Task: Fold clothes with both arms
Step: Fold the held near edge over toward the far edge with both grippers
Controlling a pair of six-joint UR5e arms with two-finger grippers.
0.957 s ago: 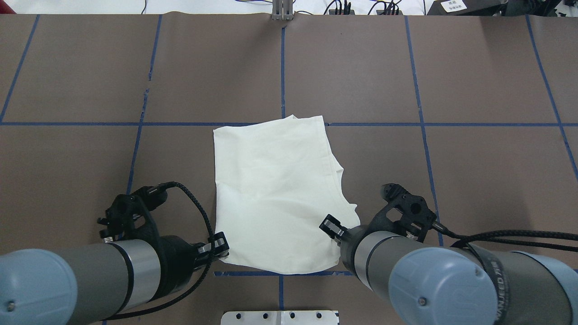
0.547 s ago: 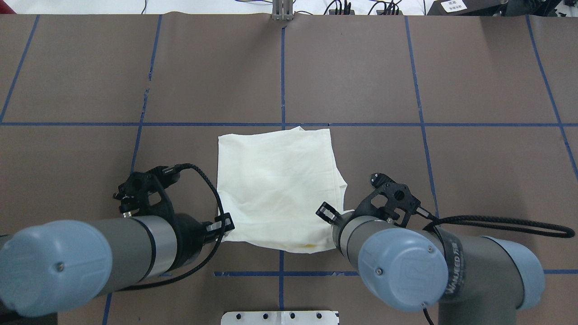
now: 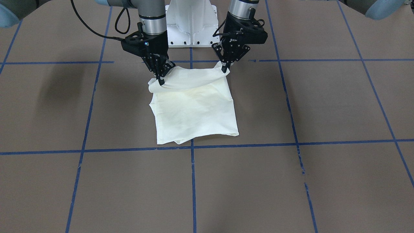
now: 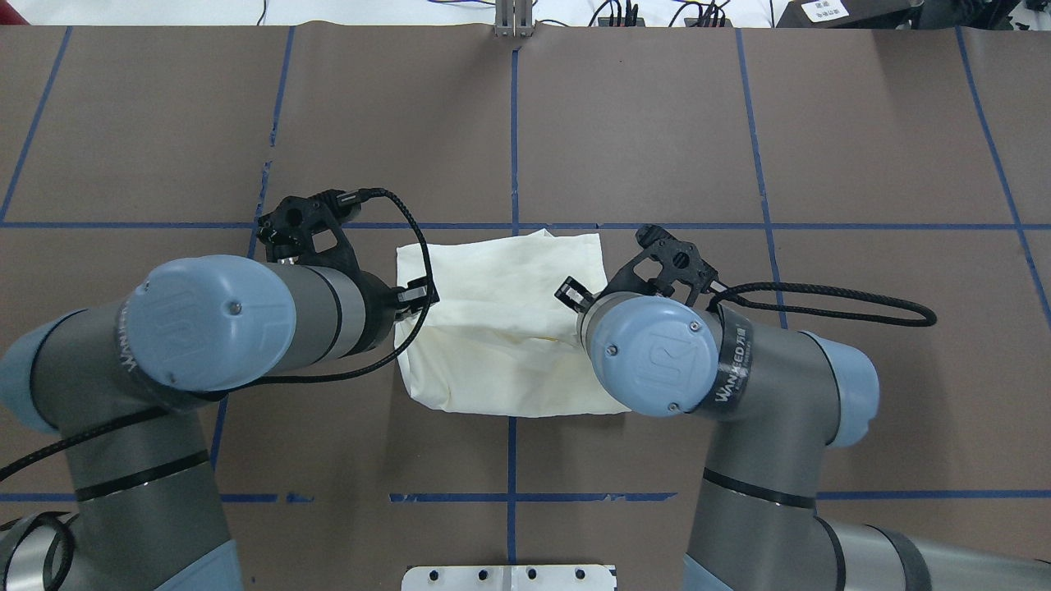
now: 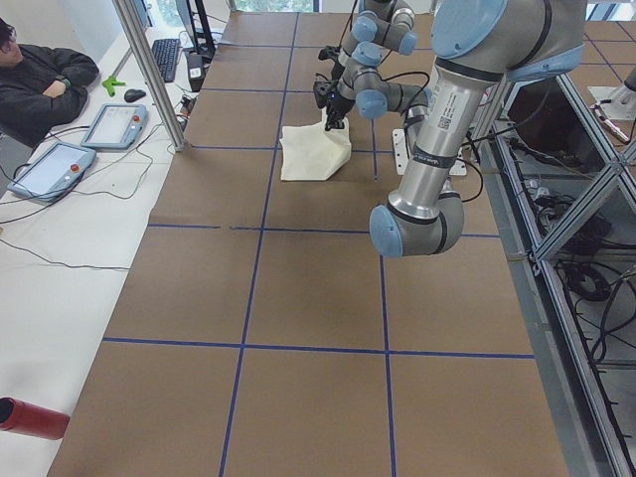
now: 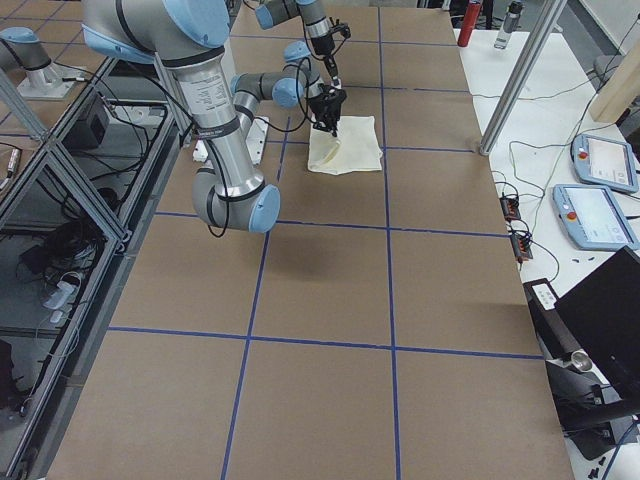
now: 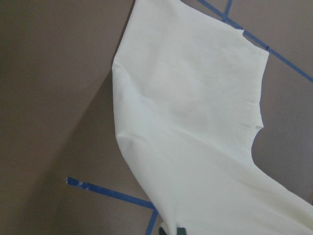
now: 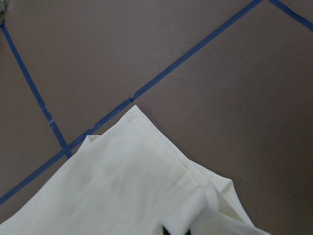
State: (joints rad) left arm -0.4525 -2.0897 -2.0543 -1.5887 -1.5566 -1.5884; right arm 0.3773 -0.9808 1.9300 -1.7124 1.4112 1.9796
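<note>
The clothes (image 3: 194,110) are one plain cream shirt, folded into a rough rectangle on the brown table; no print shows. Its edge nearest the robot is lifted off the table into a sagging band. My left gripper (image 3: 225,68) is shut on one corner of that band, and my right gripper (image 3: 160,81) is shut on the other. In the overhead view both wrists hang over the shirt (image 4: 493,279) and partly hide the grippers. The left wrist view shows the shirt (image 7: 195,122) hanging down and away. In the right wrist view, the far corner of the shirt (image 8: 122,191) lies on a blue tape line.
Blue tape lines (image 3: 192,181) divide the brown table into squares. The white pedestal base (image 3: 190,29) stands just behind the grippers. A person (image 5: 40,75) sits past the table's far side with teach pendants (image 5: 55,164) nearby. Bottles (image 6: 475,20) stand off the table.
Both arms have moved away from the robot's base, lifting the shirt's near edge and carrying it over the rest. The shirt looks shorter from above.
</note>
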